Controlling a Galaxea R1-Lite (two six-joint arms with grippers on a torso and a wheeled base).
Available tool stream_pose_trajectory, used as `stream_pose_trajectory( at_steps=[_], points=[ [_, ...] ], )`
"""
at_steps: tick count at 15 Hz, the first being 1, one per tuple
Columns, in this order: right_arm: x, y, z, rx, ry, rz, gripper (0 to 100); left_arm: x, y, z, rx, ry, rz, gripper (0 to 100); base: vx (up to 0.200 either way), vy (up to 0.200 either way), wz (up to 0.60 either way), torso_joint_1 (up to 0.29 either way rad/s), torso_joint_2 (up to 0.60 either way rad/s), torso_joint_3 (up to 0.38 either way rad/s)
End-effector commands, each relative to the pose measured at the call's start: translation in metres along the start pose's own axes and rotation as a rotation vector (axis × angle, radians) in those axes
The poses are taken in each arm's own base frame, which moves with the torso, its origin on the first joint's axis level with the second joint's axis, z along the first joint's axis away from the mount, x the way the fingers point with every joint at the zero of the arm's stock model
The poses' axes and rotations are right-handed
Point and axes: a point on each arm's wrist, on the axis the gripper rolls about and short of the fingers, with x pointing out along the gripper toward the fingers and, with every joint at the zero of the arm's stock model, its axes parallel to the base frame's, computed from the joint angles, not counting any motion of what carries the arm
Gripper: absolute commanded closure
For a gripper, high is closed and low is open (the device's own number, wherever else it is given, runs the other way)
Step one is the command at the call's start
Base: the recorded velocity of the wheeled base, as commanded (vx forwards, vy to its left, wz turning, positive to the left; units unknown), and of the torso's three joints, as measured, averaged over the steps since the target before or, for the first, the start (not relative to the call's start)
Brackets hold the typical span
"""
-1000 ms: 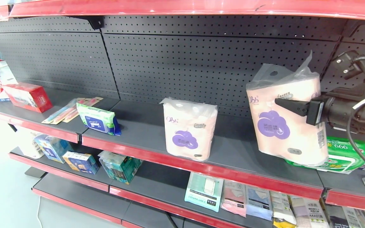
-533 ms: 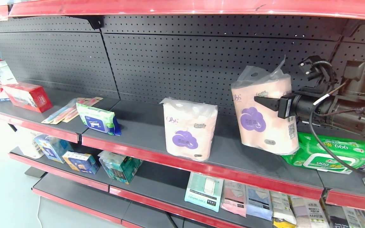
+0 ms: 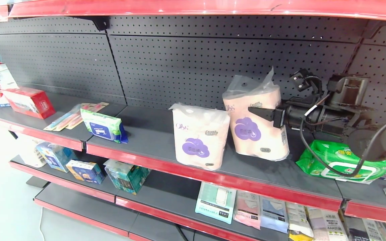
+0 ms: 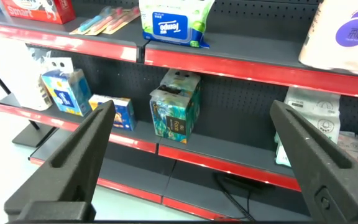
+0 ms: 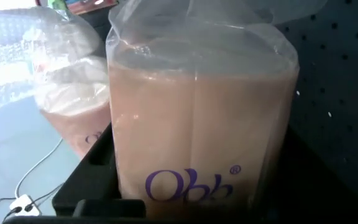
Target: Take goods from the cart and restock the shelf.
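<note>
A pink toilet-paper pack with a purple logo stands slightly tilted on the middle shelf. Its base looks down on the board. My right gripper is shut on its upper part, one black finger lying across the front. In the right wrist view the same pack sits between my right gripper's fingers. A matching second pack stands just to its left, close beside it. My left gripper hangs open and holds nothing, lower down in front of the lower shelves.
A green wet-wipes pack lies right of the held pack, under my right arm. Further left lie blue-green wipes, toothbrushes and a red box. Boxes and bagged packs stand on the lower shelf. The pegboard wall stands close behind.
My right gripper has carried the pack leftward, down and deeper into the shelf, from above the green wipes to beside the second pack. The rest has stayed put.
</note>
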Motion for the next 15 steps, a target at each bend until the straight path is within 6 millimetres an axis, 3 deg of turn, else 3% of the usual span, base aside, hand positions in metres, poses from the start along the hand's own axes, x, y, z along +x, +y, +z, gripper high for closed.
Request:
stream_pose_trajectory(
  at_steps=[1,8,12,15],
  points=[
    [0.022,-0.011,-0.008,0.001,-0.008,0.035,100,0.0,0.0,0.0,0.0,0.0,0.0,0,0.0,0.0,0.0,0.0,0.0,0.0],
    [0.078,-0.042,-0.014,-0.038,-0.074,0.067,100,0.0,0.0,0.0,0.0,0.0,0.001,0,0.0,0.0,0.0,0.0,0.0,0.0],
    [0.097,-0.046,-0.03,-0.043,-0.07,0.146,100,0.0,0.0,0.0,0.0,0.0,0.0,0,0.0,0.0,0.0,0.0,0.0,0.0],
    [0.113,-0.047,-0.028,-0.058,-0.102,0.176,100,0.0,0.0,0.0,0.0,0.0,0.0,0,0.0,0.0,0.0,0.0,0.0,0.0]
  ],
)
